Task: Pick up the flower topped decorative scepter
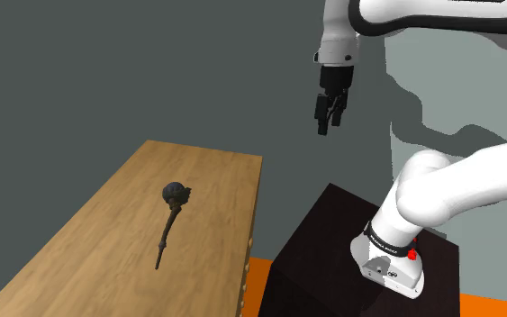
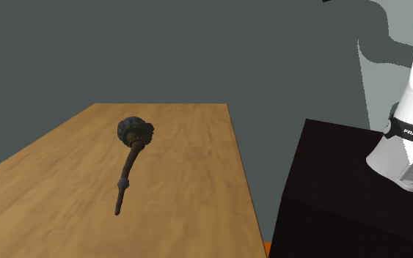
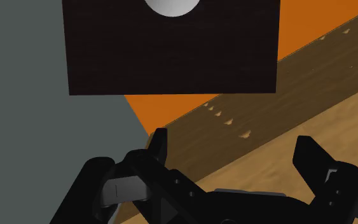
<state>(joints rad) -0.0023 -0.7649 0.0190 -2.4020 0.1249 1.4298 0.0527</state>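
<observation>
High off the edge of the table (image 1: 107, 236), the gripper (image 1: 330, 124) hangs spread apart — scepter (image 1: 172, 216) lies mid-surface.

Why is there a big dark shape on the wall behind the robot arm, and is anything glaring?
Shoulder view: it is the shadow of the arm, hard-edged on the pale wall. Second exterior view: the same shadow at upper right; the table is evenly lit, no glare. Wrist view: the black end effector looks flat against the wooden table.

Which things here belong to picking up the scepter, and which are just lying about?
For the job: dark flower-topped scepter; black gripper, open, raised away from it.
Just there: wooden table beneath the scepter; dark box stand; orange floor.
</observation>
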